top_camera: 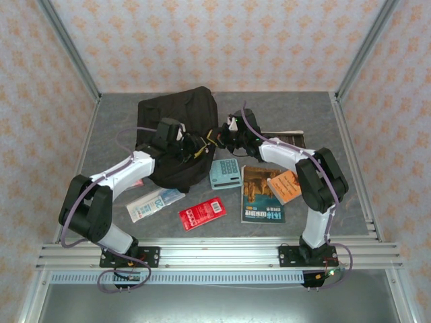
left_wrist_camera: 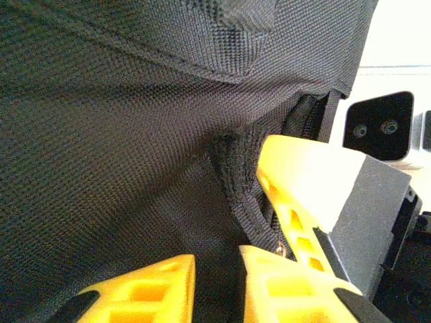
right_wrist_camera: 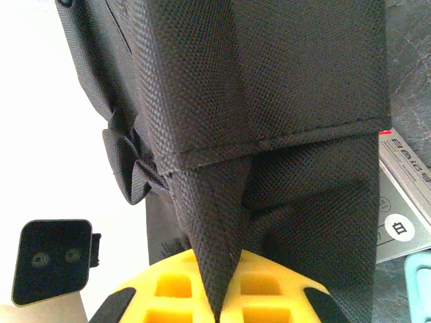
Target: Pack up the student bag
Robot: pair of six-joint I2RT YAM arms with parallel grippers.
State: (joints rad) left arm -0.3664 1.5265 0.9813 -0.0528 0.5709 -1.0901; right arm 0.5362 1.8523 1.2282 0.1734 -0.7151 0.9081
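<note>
The student bag (top_camera: 176, 118) is laid flat at the back of the desk (top_camera: 310, 114), its long side running from far to near. Which end is the top cannot be told. A fold of its cloth is pinched tight in the right hand (right_wrist_camera: 215, 269), and nothing is squeezed in the nearly closed left hand (left_wrist_camera: 217, 262). From above, a book (top_camera: 261, 195), a calculator (top_camera: 225, 173) and a red packet (top_camera: 202, 214) are seen beside it.

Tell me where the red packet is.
In the top view the red packet lies near the front edge of the table, between the blue-and-white pack on its left and the book on its right.
</note>
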